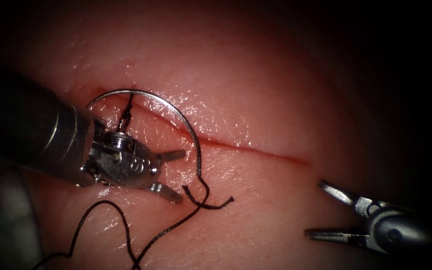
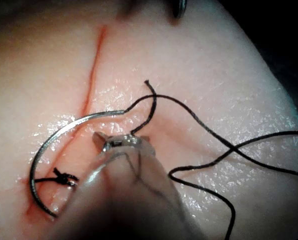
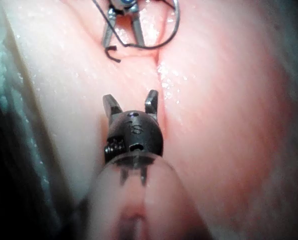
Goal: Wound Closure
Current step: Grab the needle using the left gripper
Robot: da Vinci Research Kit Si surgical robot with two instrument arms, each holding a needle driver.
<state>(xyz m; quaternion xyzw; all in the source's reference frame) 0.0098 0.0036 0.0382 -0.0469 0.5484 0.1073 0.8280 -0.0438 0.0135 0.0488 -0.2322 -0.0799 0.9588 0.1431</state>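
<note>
Both of my tools have let go of everything right now. The left tool (image 1: 173, 175) sits with its jaws spread wide and nothing between them, hovering low over the tissue (image 1: 256, 85) on the near side of the cut (image 1: 256, 148). The right tool (image 1: 326, 210) is parked well off to the side past the far end of the cut, jaws gaping too, holding nothing.

The needle (image 1: 176, 112) is lying loose. It arcs up and around my left tool: one end sits just behind the tool's wrist near the cut's left end, the curve sweeps over the top and crosses the cut, and the other end comes down just ahead of the open jaws, where the thread (image 1: 196, 202) joins it. I honestly can't tell if the end by the wrist is poking into the tissue or just resting on it.

From there the thread curls right under the lower jaw, with a short free end sticking out toward the right tool, and a long strand trailing back down past the left shaft. There's a stitch already tied across the cut just behind my left tool's wrist; the knot (image 2: 64, 176) shows in the left wrist view, tucked inside the needle's curve.

The right wrist view has my right tool (image 3: 131, 102) splayed just beside the cut line.
</note>
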